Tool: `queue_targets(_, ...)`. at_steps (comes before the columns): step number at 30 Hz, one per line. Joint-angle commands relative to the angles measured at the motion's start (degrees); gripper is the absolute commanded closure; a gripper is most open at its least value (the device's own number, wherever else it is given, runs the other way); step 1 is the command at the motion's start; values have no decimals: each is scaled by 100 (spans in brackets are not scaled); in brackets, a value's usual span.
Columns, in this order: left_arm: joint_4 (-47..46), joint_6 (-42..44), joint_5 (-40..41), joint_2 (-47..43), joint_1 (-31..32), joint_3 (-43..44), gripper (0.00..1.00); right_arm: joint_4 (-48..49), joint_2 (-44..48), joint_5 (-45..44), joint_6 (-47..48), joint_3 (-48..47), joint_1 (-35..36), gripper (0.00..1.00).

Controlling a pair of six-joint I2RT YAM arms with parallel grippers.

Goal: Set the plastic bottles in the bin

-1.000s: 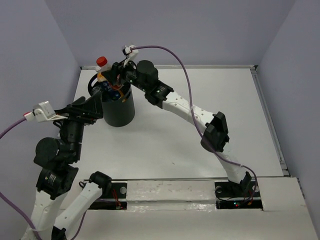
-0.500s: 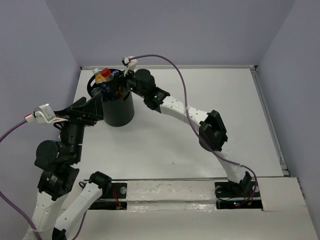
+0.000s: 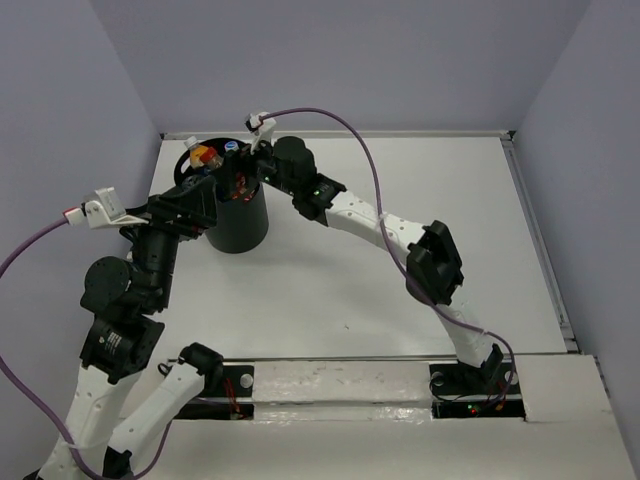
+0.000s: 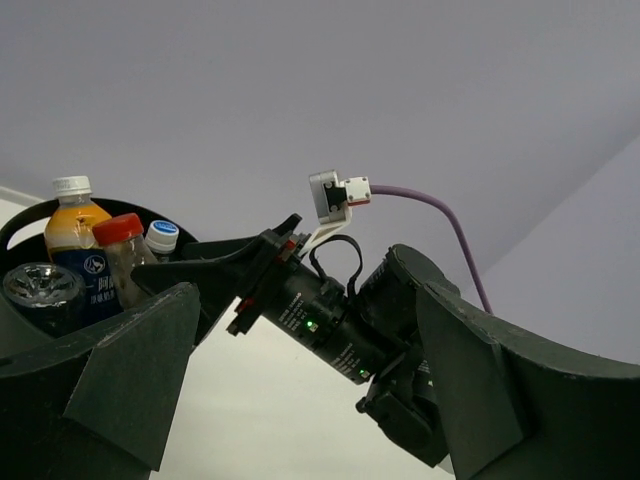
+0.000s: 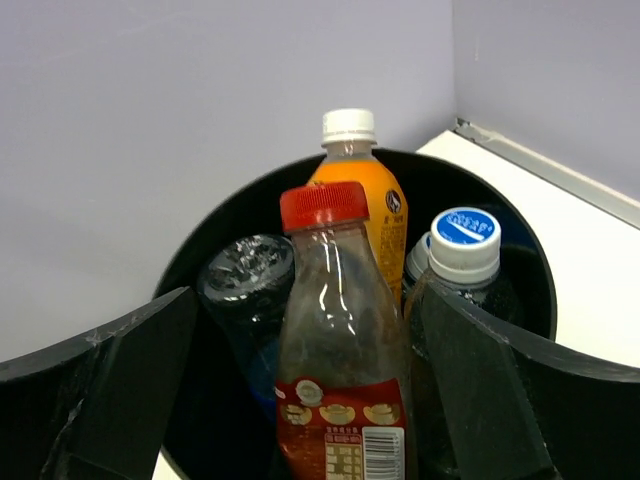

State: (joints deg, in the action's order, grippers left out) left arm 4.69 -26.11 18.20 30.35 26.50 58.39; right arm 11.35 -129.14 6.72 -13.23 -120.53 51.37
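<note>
Right gripper (image 5: 305, 295) had lowered the red-capped bottle (image 5: 340, 330) from above the rim into the bin (image 5: 515, 240), jaws now spread wider than it, so likely dropped; left gripper (image 4: 305, 290) spread, empty.

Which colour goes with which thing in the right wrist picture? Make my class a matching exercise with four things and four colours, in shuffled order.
Things
1. orange-drink bottle
2. red-labelled bottle
3. small bottle on the right
4. bin

Colours
A. black all over
B. red cap
C. white cap
D. white cap with a blue top

Pairs: 1-C, 2-B, 3-D, 4-A
</note>
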Motion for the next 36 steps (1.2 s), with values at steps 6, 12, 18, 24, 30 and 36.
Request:
queue_targets(6,6,44,158,103,-22,542,1,15,1363,259,32,432,22,2)
queue_targets(12,102,27,-167,305,-22,577,1,543,3138,242,-337,3002,22,6)
queue_targets(18,208,53,-834,244,-31,305,1,263,5520,-57,-426,5517,22,0)
queue_targets(24,384,-131,-1483,235,-22,15,1,-956,7609,-268,-592,6813,22,0)
queue_targets(30,480,-263,-1644,147,-22,-231,1,-1846,9440,-470,-636,7807,22,0)
queue_targets(36,665,-246,-1416,-231,-22,-486,1,-2848,10936,-1172,-698,8194,22,0)
